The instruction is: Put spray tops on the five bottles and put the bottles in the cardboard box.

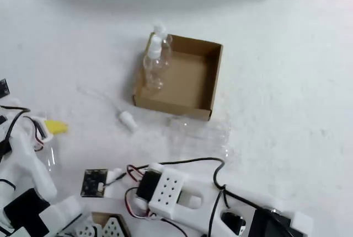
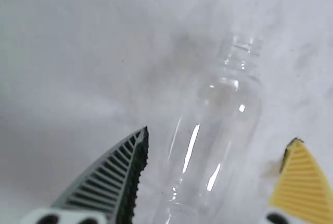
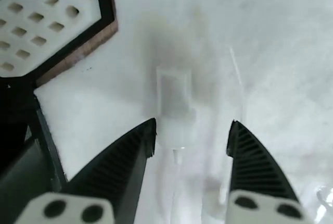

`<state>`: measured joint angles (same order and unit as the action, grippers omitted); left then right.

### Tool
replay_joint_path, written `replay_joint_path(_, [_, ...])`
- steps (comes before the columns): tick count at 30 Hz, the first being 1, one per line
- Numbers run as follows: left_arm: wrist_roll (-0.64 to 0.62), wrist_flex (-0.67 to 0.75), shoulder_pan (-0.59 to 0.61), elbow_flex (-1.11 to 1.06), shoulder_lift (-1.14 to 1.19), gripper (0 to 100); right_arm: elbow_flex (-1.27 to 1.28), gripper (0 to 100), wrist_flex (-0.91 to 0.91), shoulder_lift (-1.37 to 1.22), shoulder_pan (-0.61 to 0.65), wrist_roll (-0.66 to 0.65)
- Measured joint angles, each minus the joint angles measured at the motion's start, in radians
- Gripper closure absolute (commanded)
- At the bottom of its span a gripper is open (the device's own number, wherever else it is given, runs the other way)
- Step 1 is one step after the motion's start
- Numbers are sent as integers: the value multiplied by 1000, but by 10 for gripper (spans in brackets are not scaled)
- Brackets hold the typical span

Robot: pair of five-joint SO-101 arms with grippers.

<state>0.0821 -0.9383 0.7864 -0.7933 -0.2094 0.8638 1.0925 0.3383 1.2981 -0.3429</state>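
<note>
The cardboard box (image 1: 212,77) sits mid-table with two clear bottles (image 1: 156,58) standing in its left side, each wearing a white spray top. A loose spray top (image 1: 127,120) lies on the white table in front of the box's left corner. In the right wrist view another spray top (image 3: 174,104) lies just beyond my right gripper (image 3: 192,124), which is open and apart from it. My left gripper (image 2: 218,135) is open around a clear uncapped bottle (image 2: 229,94) lying on the table. Its yellow fingertip (image 1: 55,127) shows at the left.
More clear uncapped bottles (image 1: 201,132) lie flat on the table just in front of the box. Both arms' white bodies and cables (image 1: 165,190) crowd the near edge. The table's right half and back are bare white cloth.
</note>
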Motion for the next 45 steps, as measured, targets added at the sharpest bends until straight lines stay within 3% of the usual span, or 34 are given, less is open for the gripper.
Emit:
replay_joint_path(12, [0, 0, 0, 0, 0, 619, 0, 857, 35, 0, -8, -35])
replay_joint_path(25, [0, 0, 2, 0, 0, 619, 9, 858, -72, -95, -8, -46])
replay_joint_path(31, [0, 0, 3, 0, 0, 619, -26, 985, -74, -203, -9, -57])
replay_joint_path(35, [0, 0, 3, 0, 0, 619, -26, 983, -72, -203, -9, -57])
replay_joint_path(40, [0, 0, 3, 0, 0, 619, -34, 982, -26, -161, -41, -55])
replay_joint_path(45, [0, 0, -17, 0, 0, 619, -64, 982, 12, -64, -160, -55])
